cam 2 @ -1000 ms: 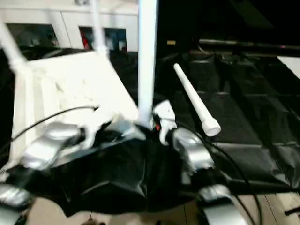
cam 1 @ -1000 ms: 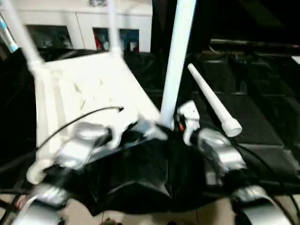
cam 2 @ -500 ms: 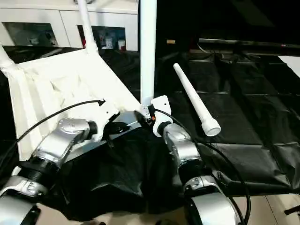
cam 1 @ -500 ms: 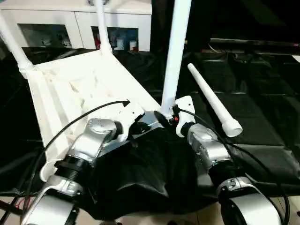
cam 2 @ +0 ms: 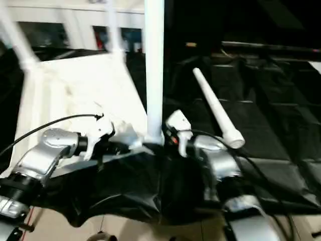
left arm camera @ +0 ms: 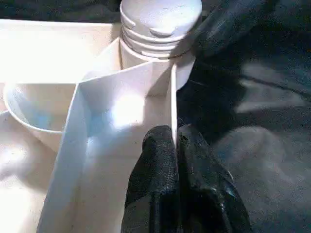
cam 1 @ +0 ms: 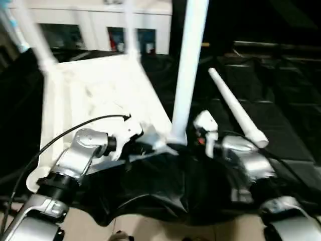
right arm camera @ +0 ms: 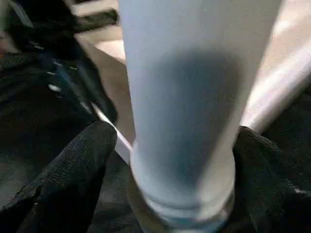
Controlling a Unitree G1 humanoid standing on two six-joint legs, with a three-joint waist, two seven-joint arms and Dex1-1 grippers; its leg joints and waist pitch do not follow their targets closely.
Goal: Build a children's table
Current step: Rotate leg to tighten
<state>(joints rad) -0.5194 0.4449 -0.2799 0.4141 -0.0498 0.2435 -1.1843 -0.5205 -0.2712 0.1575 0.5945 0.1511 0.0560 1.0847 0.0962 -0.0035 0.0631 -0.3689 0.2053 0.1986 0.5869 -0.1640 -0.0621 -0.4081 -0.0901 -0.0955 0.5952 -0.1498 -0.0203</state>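
The white tabletop [cam 1: 100, 95] lies underside up on black cloth. Two legs [cam 1: 35, 45] [cam 1: 131, 35] stand in its far corners and a third leg [cam 1: 188, 65] stands upright in the near right corner socket [left arm camera: 160, 29]. A fourth leg [cam 1: 235, 108] lies loose on the cloth to the right. My left gripper [left arm camera: 176, 141] is shut on the thin rim wall of the tabletop just beside that socket. My right gripper [right arm camera: 177, 160] is open, with one finger [right arm camera: 73, 170] on each side of the upright leg's base.
A white cabinet [cam 1: 100, 25] with glass doors stands behind the tabletop. Black cloth [cam 2: 261, 130] covers the work surface and hangs over its near edge. A black cable [cam 1: 65, 135] arcs over my left forearm.
The whole picture has shifted with the head. My right gripper's jaws have spread wider about the upright leg's base. The left gripper keeps its pinch on the rim.
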